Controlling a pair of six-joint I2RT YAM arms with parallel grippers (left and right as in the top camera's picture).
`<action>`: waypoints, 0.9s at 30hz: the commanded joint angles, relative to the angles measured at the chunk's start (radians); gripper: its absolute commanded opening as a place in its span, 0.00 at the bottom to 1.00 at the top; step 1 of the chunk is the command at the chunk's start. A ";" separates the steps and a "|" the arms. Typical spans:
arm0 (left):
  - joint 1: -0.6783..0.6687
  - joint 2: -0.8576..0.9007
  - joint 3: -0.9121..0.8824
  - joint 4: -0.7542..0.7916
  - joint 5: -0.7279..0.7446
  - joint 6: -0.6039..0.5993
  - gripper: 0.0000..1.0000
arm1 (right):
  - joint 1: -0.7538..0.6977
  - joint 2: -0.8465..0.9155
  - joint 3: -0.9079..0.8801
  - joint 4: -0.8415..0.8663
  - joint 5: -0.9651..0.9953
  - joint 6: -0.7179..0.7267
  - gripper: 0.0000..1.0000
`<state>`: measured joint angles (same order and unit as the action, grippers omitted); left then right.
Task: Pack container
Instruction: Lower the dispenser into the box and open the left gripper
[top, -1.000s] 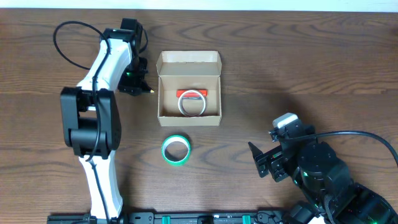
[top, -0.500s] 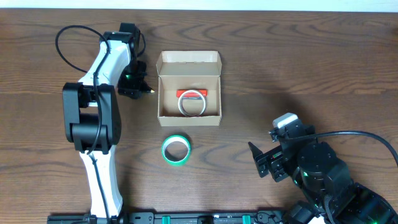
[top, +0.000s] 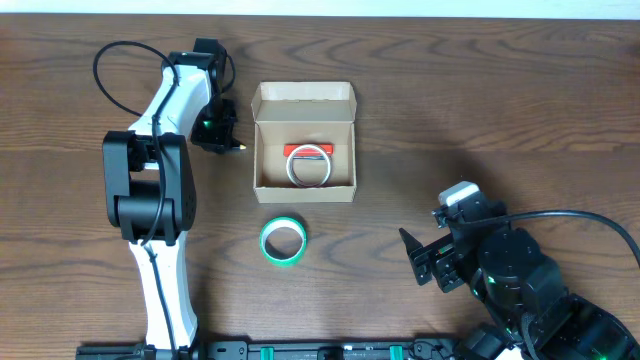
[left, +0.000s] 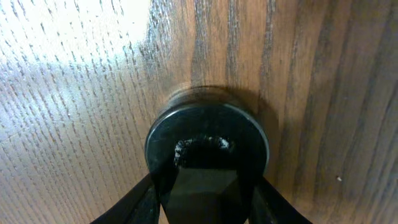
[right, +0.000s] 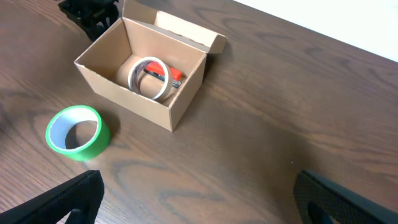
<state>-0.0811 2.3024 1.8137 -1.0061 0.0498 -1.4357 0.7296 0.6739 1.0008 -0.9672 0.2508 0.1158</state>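
The container (top: 304, 191) is an open tan cardboard box at the table's middle, lid flap folded back. It holds a white tape roll (top: 309, 168) and a red item (top: 308, 150). It also shows in the right wrist view (right: 127, 102). A green tape roll (top: 283, 241) lies on the table in front of the box and shows in the right wrist view (right: 78, 132). My left gripper (top: 217, 130) is just left of the box, low over the table, shut on a black round object (left: 207, 140). My right gripper (top: 425, 262) is open and empty at the front right.
A black cable (top: 120, 60) loops behind the left arm at the back left. The wooden table (top: 480, 110) stretches bare to the right of the box. The right arm's body (top: 520, 290) fills the front right corner.
The left arm's elbow has drifted slightly to the right; its gripper stays beside the box. The box, the rolls and the right arm have not moved.
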 joint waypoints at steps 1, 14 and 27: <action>0.004 0.016 0.014 -0.004 -0.005 0.019 0.36 | -0.002 0.000 0.000 0.002 0.004 0.007 0.99; 0.004 -0.075 0.014 -0.016 -0.046 0.027 0.35 | -0.002 0.000 0.000 0.002 0.004 0.007 0.99; -0.010 -0.149 0.014 -0.026 -0.084 0.072 0.33 | -0.002 0.000 0.000 0.002 0.004 0.007 0.99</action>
<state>-0.0830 2.1983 1.8137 -1.0222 0.0055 -1.3857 0.7296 0.6739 1.0008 -0.9672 0.2508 0.1158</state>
